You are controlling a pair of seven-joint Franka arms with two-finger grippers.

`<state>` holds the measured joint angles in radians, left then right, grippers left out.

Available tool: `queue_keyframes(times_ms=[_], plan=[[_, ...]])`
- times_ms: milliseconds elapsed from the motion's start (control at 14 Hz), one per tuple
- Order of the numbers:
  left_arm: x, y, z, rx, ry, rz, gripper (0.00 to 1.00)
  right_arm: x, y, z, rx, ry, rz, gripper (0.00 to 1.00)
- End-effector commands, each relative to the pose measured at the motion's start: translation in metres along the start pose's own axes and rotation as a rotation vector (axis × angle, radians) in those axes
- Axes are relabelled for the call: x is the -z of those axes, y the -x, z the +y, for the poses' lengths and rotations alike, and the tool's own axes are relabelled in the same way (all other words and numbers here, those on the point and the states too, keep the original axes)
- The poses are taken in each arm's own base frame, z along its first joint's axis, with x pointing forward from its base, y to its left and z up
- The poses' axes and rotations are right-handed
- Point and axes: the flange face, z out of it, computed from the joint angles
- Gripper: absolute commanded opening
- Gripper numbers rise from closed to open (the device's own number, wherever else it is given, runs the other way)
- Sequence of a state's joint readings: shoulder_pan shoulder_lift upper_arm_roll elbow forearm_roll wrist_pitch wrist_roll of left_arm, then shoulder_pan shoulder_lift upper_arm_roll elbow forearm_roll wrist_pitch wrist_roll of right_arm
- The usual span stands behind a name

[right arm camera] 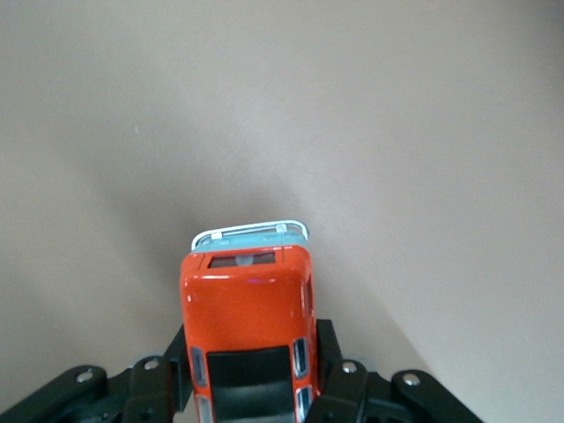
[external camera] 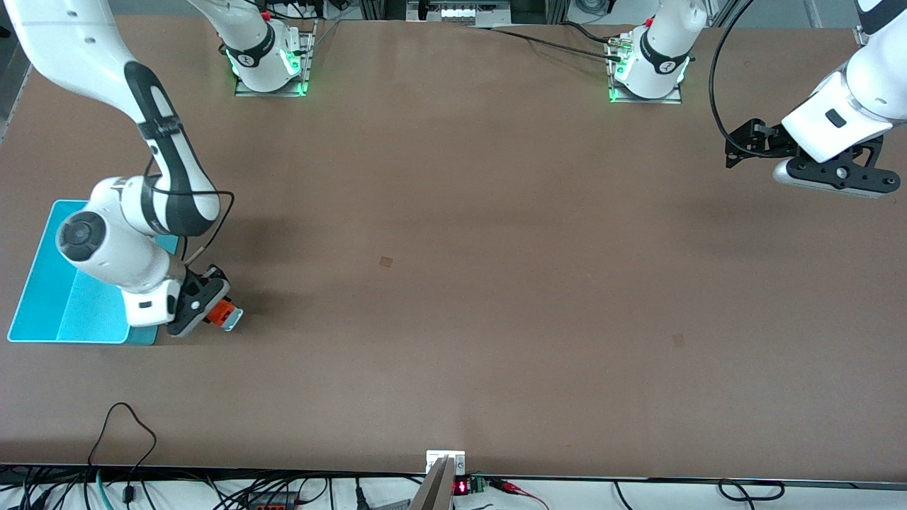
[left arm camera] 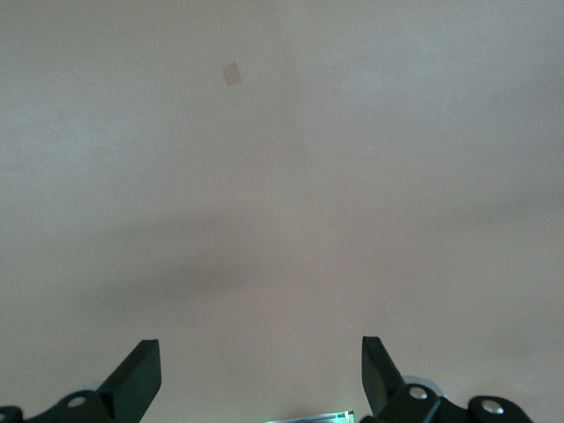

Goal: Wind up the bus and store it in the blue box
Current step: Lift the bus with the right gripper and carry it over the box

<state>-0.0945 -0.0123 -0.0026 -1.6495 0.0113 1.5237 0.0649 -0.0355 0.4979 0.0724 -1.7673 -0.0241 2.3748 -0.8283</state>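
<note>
Two-arm station viewed from across the desk (external camera: pixel 453 297). The right claw (external camera: pixel 212 306) is low at the right arm's end of the desk, just beside the blue box (external camera: pixel 49 283), at the corner of it nearest the front camera. Its fingers (right arm camera: pixel 328 348) are pressed against the flanks of the bus (right arm camera: pixel 248 308), pinching it along its rear half; the white-trimmed nose projects forward, clear of the fingers. The wheels are clear of the desk. The bus is therefore outside the box, close to its wall, and storage is judged not yet done.

The left claw (left arm camera: pixel 262 374) hangs spread wide and empty over bare desk at the left arm's end, well apart from the work; this arm waits.

Hazards, as judged from this position: the grip sits toward the tail, so the projecting nose could pivot downward and slip out during a lift. If the spring is wound, free wheels may spin on release and run the bus along or against the box wall. A transfer kept too low could catch the tall thin wall and shove the box aside.
</note>
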Motion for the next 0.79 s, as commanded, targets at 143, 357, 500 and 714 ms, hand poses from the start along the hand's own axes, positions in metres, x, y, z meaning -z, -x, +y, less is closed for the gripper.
queue_keyframes(times_ms=[143, 357, 500, 714], plan=[[0.004, -0.004, -0.006, 0.017, 0.011, -0.012, 1.00, 0.045, 0.056, 0.034, -0.396, 0.012, -0.052, 0.00], [0.003, -0.005, -0.006, 0.017, 0.012, -0.007, 1.00, 0.055, 0.116, 0.067, -0.561, 0.031, -0.105, 0.00], [0.008, -0.007, -0.005, 0.014, 0.009, 0.005, 1.00, 0.056, 0.147, 0.085, -0.633, 0.053, -0.124, 0.00], [0.007, -0.008, -0.004, 0.014, 0.012, 0.005, 1.00, 0.036, 0.183, 0.102, -0.751, 0.047, -0.140, 0.00]])
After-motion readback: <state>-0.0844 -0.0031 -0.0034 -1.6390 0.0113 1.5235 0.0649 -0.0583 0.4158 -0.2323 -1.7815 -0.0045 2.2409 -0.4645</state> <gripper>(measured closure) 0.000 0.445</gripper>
